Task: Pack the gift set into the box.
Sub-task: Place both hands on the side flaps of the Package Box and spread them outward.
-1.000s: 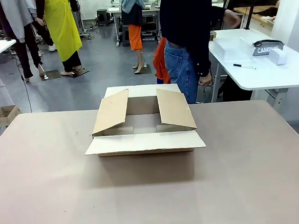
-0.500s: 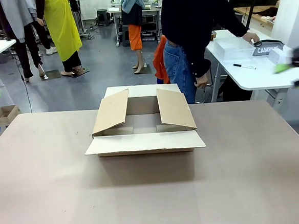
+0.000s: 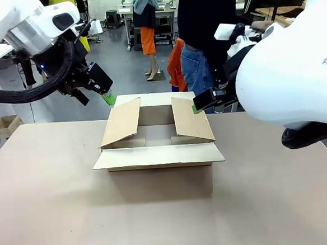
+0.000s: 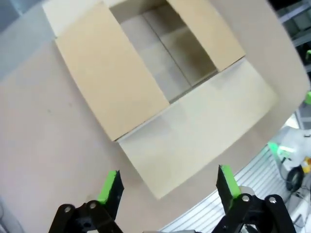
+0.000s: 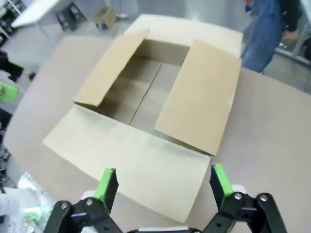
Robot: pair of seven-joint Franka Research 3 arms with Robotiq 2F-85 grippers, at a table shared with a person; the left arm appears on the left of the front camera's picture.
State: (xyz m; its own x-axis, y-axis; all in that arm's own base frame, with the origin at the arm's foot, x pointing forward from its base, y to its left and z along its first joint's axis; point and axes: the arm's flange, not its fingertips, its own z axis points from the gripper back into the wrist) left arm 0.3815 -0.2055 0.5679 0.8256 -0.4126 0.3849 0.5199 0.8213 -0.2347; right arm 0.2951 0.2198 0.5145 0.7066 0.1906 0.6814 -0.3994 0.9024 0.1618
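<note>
Grey-brown bench (image 3: 46, 209) surface spans the front view, and a person (image 3: 205, 35) in a dark top and jeans stands at its far side. We record the main change as follows: a second ago no arm was in view, and half a second ago only blurred green streaks showed at the picture edges. Now the left arm (image 3: 27, 25) and the right arm (image 3: 295, 74) have both come in over the bench. The box (image 3: 157, 156) has not shifted and sits at mid-bench. Its two side flaps lean inward over the opening, while its near and far flaps are folded outward. Bare cardboard floor shows between the side flaps. The left gripper (image 4: 168, 184) hangs high up on the near side of the box, released, with its green pads (image 4: 109, 184) spread wide. The right gripper (image 5: 163, 183) hangs high up on the near side too, likewise released and holding nothing. Neither gripper touches the box.
</note>
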